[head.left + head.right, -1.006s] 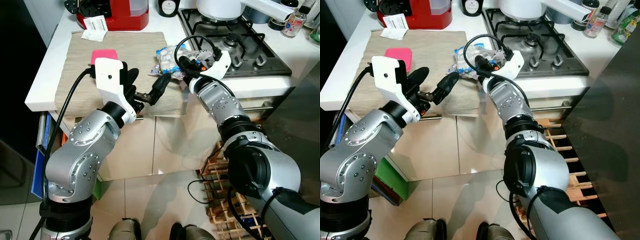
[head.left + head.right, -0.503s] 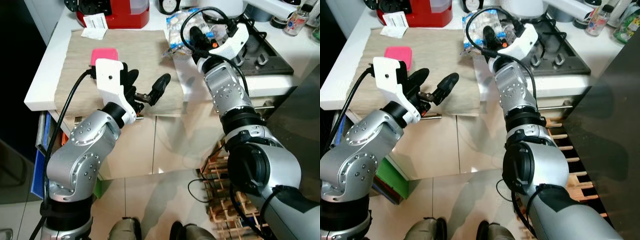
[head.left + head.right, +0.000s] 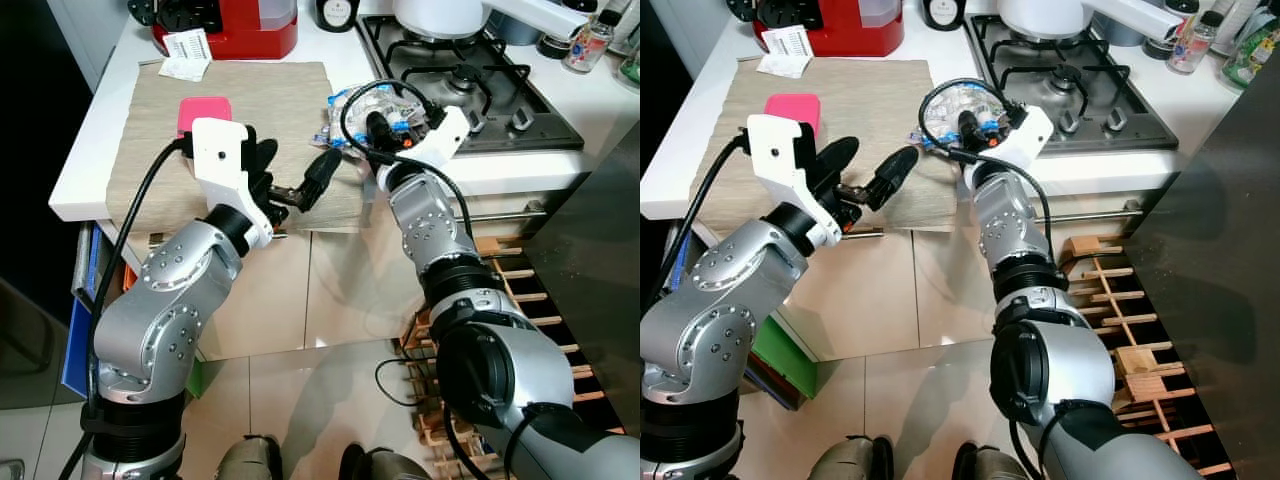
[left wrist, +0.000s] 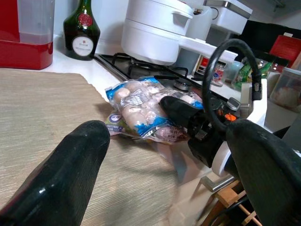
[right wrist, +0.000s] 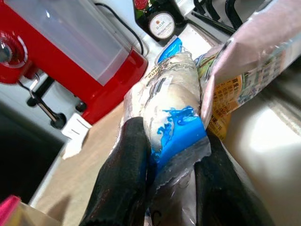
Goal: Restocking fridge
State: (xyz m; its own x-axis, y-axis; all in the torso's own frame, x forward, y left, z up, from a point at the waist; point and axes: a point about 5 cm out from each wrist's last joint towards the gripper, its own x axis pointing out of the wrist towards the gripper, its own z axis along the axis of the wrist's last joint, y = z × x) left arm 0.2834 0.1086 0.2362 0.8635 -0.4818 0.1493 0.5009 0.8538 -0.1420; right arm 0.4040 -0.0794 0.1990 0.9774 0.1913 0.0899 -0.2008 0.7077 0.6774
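Observation:
A clear packet of white mushrooms (image 3: 348, 108) with a blue label lies at the right edge of the beige mat (image 3: 250, 95), beside the hob. My right gripper (image 5: 171, 136) is shut on it, one black finger (image 5: 126, 174) on each side of the plastic. From the left wrist camera the packet (image 4: 138, 106) rests low on the counter with the right gripper's finger (image 4: 181, 109) laid on it. My left gripper (image 3: 295, 172) hangs open at the counter's front edge, a short way left of the packet, with nothing between its fingers (image 4: 77, 157).
A pink block (image 3: 205, 112) lies on the mat behind the left wrist. At the back stand a red coffee machine (image 3: 230, 25), a paper slip (image 3: 188, 55) and a dark bottle (image 4: 81, 30). The gas hob (image 3: 480, 75) carries a white pot (image 3: 440, 15). A wooden wine rack (image 3: 490, 300) stands on the floor.
The right gripper lifted the mushroom packet up and back over the counter half a second ago, then brought it down again to the mat's right edge. The left arm has stayed put.

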